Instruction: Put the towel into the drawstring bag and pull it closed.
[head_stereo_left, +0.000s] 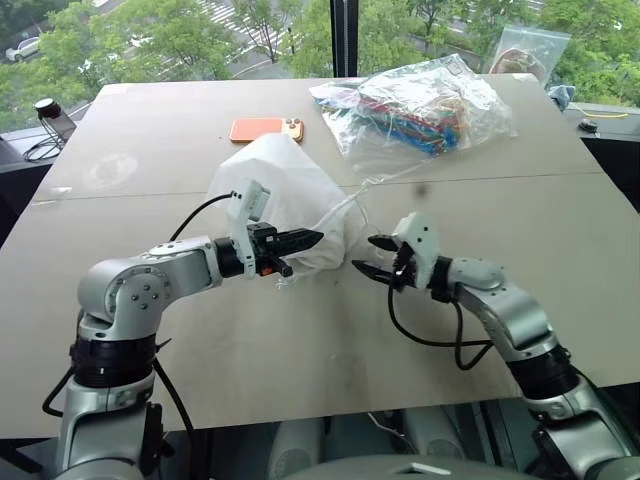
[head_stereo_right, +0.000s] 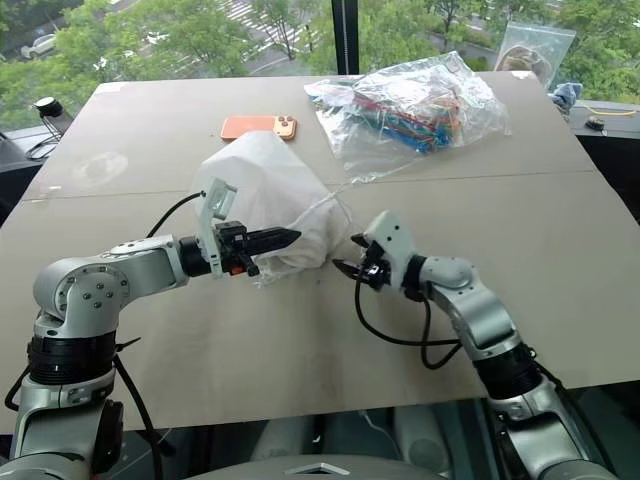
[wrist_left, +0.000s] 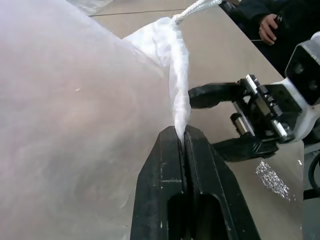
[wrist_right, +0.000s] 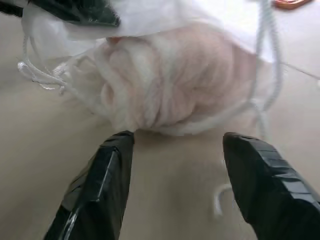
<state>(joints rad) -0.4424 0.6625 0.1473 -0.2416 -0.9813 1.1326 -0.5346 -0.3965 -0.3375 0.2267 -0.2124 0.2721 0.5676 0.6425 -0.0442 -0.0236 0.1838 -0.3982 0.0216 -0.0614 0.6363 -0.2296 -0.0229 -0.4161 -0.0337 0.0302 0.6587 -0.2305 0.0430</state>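
Your left gripper (head_stereo_left: 312, 238) is clamped on the drawstring bag (head_stereo_left: 285, 195), pinching its gathered fabric; bag sits mid-worktop (head_stereo_left: 200, 340), with the towel (wrist_right: 165, 85) showing through it, inside. Just right of the bag, your right gripper (head_stereo_left: 370, 255) has fingers apart, holding nothing, cord (head_stereo_left: 345, 205) nearby.

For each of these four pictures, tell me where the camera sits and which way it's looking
Left eye, right eye: on the head, looking forward and down over both arms at the table.
Left wrist: along the left gripper, shut on the drawstring bag; the right gripper shows too.
Right wrist: along the open right gripper's fingers at the towel inside the bag.
Shared: all show the bag.
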